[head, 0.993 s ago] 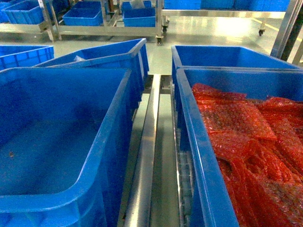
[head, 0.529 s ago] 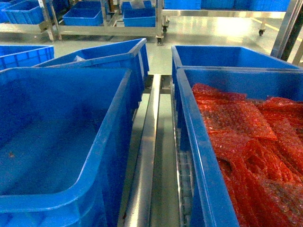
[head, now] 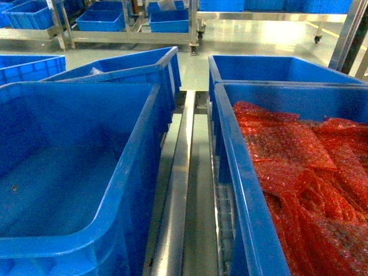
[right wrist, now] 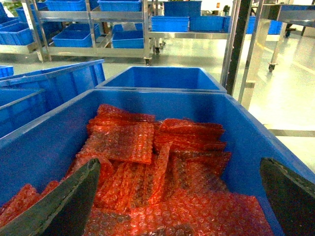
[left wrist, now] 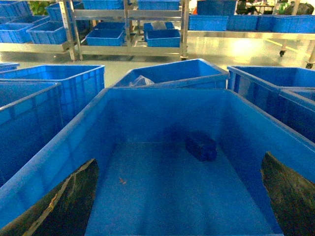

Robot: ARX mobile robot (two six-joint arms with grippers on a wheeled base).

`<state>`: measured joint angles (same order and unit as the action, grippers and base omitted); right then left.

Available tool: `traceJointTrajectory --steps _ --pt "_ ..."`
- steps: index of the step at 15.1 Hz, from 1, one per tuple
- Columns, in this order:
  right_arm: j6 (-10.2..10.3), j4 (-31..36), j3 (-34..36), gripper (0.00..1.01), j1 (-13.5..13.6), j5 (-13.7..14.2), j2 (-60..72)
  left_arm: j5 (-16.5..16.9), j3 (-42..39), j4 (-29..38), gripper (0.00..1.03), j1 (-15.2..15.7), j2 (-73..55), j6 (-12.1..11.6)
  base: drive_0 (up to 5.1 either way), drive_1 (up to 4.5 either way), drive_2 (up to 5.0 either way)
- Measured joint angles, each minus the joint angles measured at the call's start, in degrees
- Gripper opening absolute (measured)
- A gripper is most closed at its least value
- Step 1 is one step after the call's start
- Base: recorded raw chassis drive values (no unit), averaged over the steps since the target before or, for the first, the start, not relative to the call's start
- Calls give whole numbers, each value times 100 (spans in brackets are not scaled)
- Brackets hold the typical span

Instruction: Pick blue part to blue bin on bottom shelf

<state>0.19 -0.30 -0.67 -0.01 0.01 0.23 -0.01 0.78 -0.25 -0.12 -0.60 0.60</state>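
A dark blue part lies on the floor of a large blue bin, close to its far wall. My left gripper hangs open over the near end of this bin, fingers spread wide, nothing between them, well short of the part. The same bin fills the left of the head view, where the part does not show. My right gripper is open above red bubble wrap in the right-hand bin. Both bins rest on the bottom shelf, whose steel rail runs between them.
More blue bins stand behind: a tilted one at the back left, another at the back right, one far left. White rollers show beside the rail. Steel racks with bins line the far floor. A rack post rises on the right.
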Motion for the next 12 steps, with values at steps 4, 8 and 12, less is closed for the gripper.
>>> traceJointTrajectory --steps 4,8,12 --pt "0 0 0 98 0 0 0 0 0 -2 98 0 0 0 0 0 0" --pt "0 0 0 98 0 0 0 0 0 -2 98 0 0 0 0 0 0" --pt "0 0 0 98 0 0 0 0 0 0 98 0 0 0 0 0 0"
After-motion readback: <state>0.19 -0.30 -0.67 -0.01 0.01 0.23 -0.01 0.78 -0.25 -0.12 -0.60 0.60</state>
